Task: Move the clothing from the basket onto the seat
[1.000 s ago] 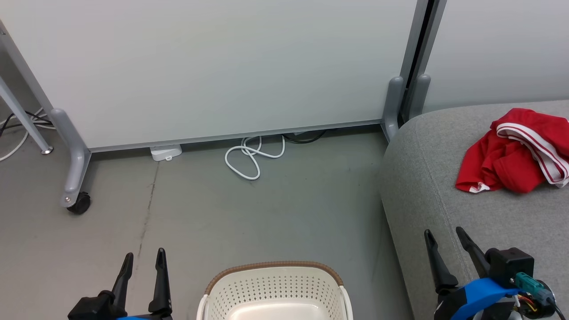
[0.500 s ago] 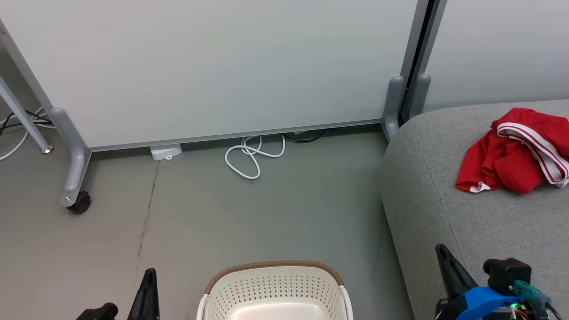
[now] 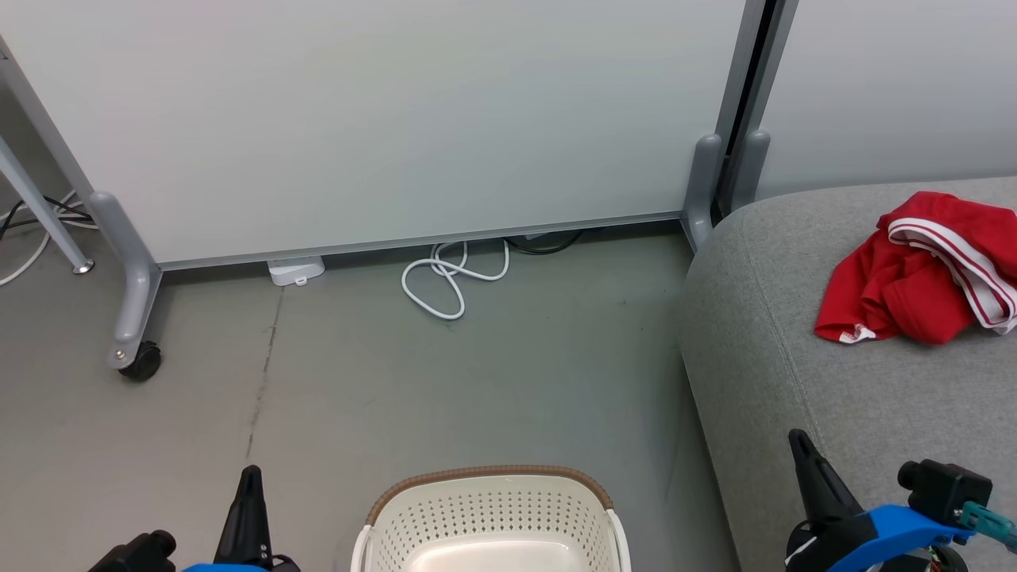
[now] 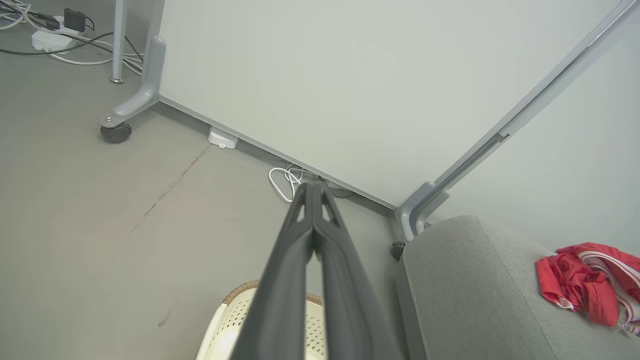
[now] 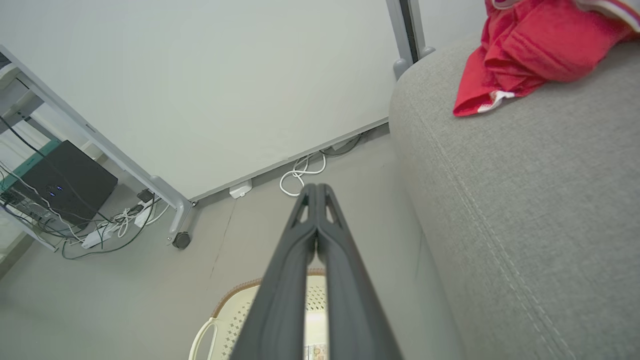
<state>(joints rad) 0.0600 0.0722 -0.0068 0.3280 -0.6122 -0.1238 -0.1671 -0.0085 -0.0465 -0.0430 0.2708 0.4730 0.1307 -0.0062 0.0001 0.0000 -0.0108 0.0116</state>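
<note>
This looks like a lab or office test space: pale partition panels (image 3: 397, 119) on castors (image 3: 141, 361) over a bare grey floor (image 3: 477, 381), a loose white cable (image 3: 449, 282), a power strip (image 4: 47, 37), a black equipment box (image 5: 67, 182), and a grey sofa seat (image 3: 834, 413) near the panels.

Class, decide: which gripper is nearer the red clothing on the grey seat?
Right. The right gripper is over the seat's edge, nearer the robot than the clothing; the left gripper is left of the basket.

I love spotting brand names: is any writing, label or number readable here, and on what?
No text here can be read.
Small sticker inside the basket: printed, too small to read.
White patch at the hem of the red clothing: too blurred to tell.
</note>
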